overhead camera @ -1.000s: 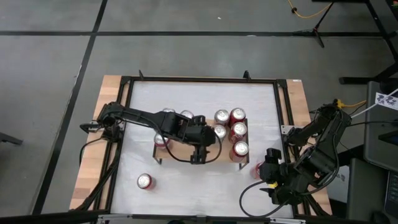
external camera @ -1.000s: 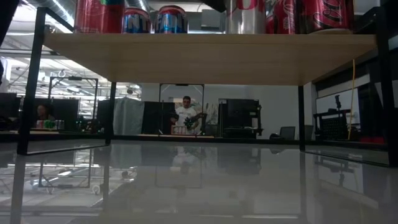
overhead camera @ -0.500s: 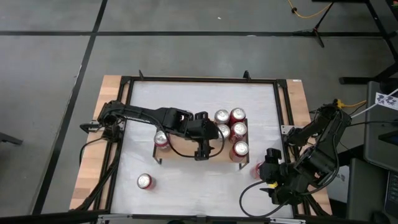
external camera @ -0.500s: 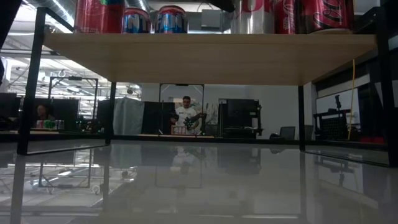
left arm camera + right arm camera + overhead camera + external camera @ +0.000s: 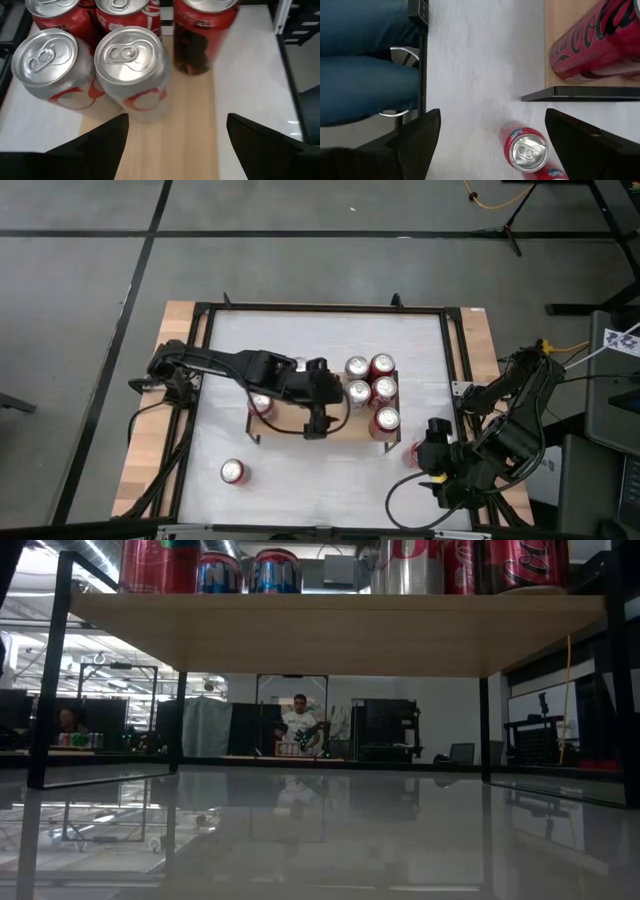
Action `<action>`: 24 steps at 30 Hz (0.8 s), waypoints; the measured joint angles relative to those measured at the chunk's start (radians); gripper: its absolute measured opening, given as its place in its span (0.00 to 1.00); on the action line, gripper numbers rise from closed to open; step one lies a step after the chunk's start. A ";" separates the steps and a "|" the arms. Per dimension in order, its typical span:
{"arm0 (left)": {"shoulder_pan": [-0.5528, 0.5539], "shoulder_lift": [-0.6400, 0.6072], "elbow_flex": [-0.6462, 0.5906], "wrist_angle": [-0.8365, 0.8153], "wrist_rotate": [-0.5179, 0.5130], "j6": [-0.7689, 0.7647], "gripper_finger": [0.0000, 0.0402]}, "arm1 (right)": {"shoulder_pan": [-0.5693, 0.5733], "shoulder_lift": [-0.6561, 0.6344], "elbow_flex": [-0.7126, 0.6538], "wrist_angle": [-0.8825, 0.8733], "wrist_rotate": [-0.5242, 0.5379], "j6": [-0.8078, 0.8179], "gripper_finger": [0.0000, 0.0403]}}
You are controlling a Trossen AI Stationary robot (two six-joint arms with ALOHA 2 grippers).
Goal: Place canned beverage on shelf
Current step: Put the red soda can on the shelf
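Observation:
The shelf (image 5: 283,423), a wooden plank on black legs, carries several upright cans. In the left wrist view two silver-sided cans (image 5: 132,70) stand in front of red ones (image 5: 205,35) on the plank (image 5: 190,105). My left gripper (image 5: 335,402) hovers open over the shelf, just short of the nearer silver can (image 5: 358,391), with nothing between its fingers (image 5: 176,131). My right gripper (image 5: 432,450) waits open above the table's right front, over a red can (image 5: 526,150) that stands on the tabletop beside the shelf's corner.
Another red can (image 5: 233,471) stands alone on the white tabletop at the front left. A red can (image 5: 595,45) stands near the shelf's corner leg. A seated person's legs (image 5: 365,75) show beyond the table's edge. In the low view the shelf (image 5: 340,630) spans the picture overhead.
My left gripper has risen from the silver can on the shelf. Its fingers stay just as far apart. The dark finger seen beside the can's top in the low view is gone from that view.

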 joint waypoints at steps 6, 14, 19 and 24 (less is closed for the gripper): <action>-0.047 -0.054 0.000 -0.038 -0.006 -0.055 0.81 | 0.001 0.000 0.000 -0.047 -0.001 -0.071 0.86; -0.161 -0.130 0.000 -0.199 -0.125 -0.105 0.81 | 0.001 0.000 0.000 -0.130 0.008 -0.071 0.86; -0.228 -0.181 0.000 -0.325 -0.171 -0.201 0.81 | 0.009 0.000 0.000 -0.164 0.010 -0.087 0.86; -0.315 -0.209 0.000 -0.466 -0.311 -0.375 0.81 | 0.075 -0.015 0.000 -0.191 0.085 -0.072 0.86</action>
